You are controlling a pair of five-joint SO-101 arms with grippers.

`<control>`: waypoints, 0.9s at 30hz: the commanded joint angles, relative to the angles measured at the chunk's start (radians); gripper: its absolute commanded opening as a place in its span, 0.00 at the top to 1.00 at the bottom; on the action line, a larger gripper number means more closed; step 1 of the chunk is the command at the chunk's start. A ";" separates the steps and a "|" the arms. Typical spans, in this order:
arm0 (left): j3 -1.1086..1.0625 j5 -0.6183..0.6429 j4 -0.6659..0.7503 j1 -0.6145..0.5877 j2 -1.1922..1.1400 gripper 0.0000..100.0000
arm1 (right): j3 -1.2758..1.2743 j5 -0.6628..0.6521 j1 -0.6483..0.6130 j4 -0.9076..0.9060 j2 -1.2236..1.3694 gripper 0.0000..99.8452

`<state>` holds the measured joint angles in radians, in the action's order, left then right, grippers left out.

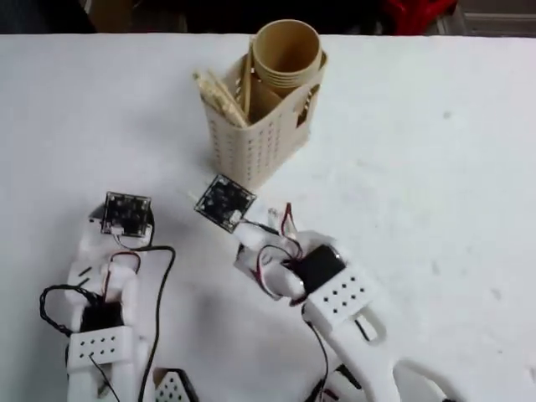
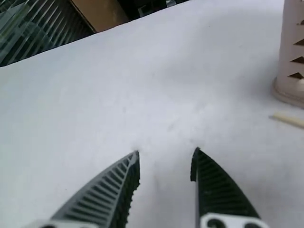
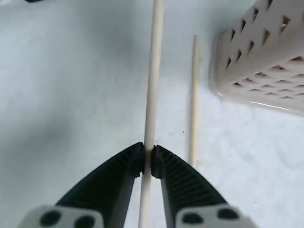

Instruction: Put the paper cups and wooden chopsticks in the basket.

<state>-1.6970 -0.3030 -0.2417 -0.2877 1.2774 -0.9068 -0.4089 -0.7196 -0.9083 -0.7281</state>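
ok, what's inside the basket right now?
A stack of paper cups and a bundle of wooden chopsticks. The basket walls hide their lower parts and the bottom. Another chopstick is outside, in the right jaws.

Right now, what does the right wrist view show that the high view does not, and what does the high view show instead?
Right wrist view, not the high one: the right gripper shut on a chopstick, and a second chopstick lying on the table beside the basket.
High view, not the wrist one: cups stacked inside the basket, bundled chopsticks next to them, and the left arm.
Both: the basket's perforated wall and the white table.
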 commanded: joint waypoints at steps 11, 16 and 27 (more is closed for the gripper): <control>0.000 -0.011 -0.003 0.012 0.021 0.81 | 0.008 0.002 -0.001 -0.010 -0.091 0.98; 0.000 -0.011 -0.003 0.012 0.021 0.81 | 0.008 0.002 -0.002 -0.012 -0.093 0.98; 0.000 -0.011 -0.003 0.012 0.021 0.81 | 0.009 0.041 -0.002 -0.013 -0.094 0.98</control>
<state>-1.6970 -0.3030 -0.2417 -0.2877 1.2774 -0.9068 -0.3859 -0.7196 -0.9160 -0.7894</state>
